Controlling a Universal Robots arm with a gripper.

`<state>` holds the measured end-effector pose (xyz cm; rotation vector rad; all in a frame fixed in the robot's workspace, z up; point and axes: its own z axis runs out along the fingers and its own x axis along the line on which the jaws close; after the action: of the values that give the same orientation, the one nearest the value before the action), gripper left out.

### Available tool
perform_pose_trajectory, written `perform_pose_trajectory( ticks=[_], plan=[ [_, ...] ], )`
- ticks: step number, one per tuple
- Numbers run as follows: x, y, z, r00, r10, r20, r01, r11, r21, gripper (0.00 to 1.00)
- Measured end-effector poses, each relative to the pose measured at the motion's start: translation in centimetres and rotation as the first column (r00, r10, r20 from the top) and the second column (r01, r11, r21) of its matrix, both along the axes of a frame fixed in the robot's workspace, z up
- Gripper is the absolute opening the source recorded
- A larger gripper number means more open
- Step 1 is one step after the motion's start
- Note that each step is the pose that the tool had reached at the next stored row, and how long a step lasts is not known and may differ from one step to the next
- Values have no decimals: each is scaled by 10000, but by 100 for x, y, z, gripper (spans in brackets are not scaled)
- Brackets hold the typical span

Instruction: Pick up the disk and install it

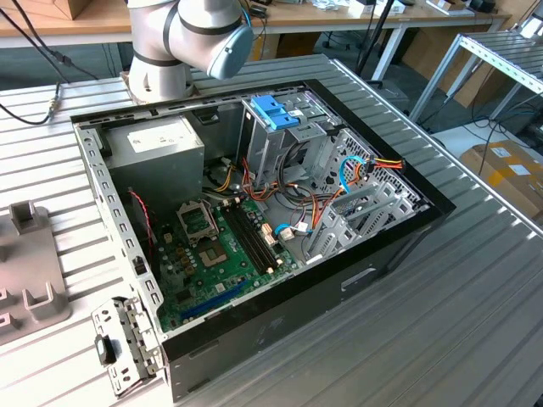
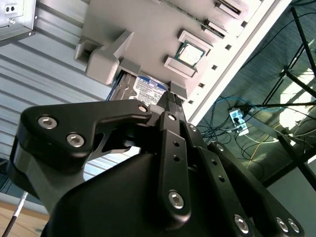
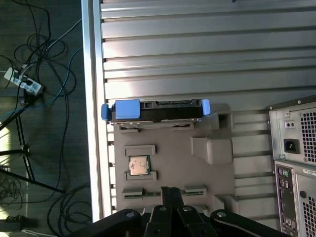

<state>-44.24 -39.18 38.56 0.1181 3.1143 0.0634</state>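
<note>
The disk [image 3: 155, 109], a grey-silver drive in a bright blue carrier, stands on edge in a slot at the far end of a grey fixture plate [image 3: 173, 158]. Its labelled face [image 2: 148, 88] shows just beyond the fingertips in the second wrist view. My gripper [image 3: 171, 193] hovers above the near end of the plate, apart from the disk, fingers shut together with nothing between them. Its black linkages [image 2: 163, 163] take up much of the second wrist view. In the exterior view the open computer case [image 1: 254, 212] lies on the table with its metal drive cage [image 1: 284, 144].
A processor chip [image 3: 138, 165] sits in a pocket of the plate between gripper and disk. A blue plastic bracket [image 1: 273, 112] tops the drive cage. A second computer's rear panel [image 3: 296, 163] stands beside the plate. The table edge [image 3: 91, 123] drops to a floor with cables.
</note>
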Motion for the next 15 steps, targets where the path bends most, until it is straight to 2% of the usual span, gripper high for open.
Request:
perform_pose_trajectory(
  ticks=[5, 15],
  plan=[
    [0, 0, 0, 10000, 36, 0, -36, 10000, 0, 11],
    [0, 0, 0, 9985, 555, 0, -555, 9985, 0, 11]
  ],
)
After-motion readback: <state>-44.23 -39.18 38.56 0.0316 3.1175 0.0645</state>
